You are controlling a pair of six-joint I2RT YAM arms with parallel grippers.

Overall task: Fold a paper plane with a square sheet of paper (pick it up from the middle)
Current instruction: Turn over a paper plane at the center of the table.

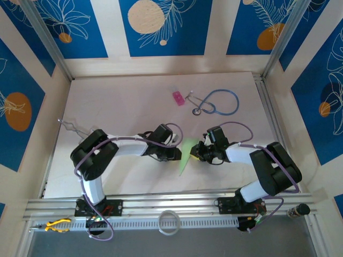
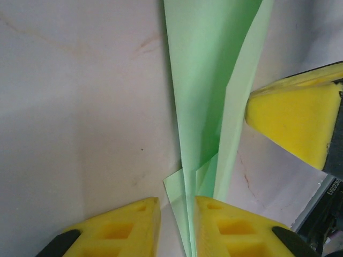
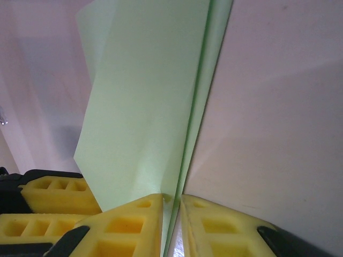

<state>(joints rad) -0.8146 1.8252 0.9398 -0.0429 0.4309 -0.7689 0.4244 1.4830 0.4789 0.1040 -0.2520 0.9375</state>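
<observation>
Left pincer (image 2: 177,209) is being held narrowly spread, with the paper plane (image 2: 201,80) standing in its gap. The folded green layers are lying against one yellow finger (image 2: 236,227), while a sliver of pale counter (image 2: 80,107) is being left bare between the paper and the other finger. Whether any pressure is being put on the paper there cannot be told.

Ahead of this pincer and off to one side, a yellow finger of the opposite arm is being shown close against the sheet's outer edge. The right pincer (image 3: 171,202) is being kept slightly open around the plane, whose creased edge is standing between the two pads. From that gap the broad flat face of the paper is reaching up and away from the fingertips.

In the top view the plane is being shown between the two pincers, which are facing each other, with its narrow point directed back toward the arm bases.

Well beyond both pincers, a small pink block (image 1: 177,97) and a blue stethoscope (image 1: 217,103) are lying on the counter, the block just beside the stethoscope's tubing.
</observation>
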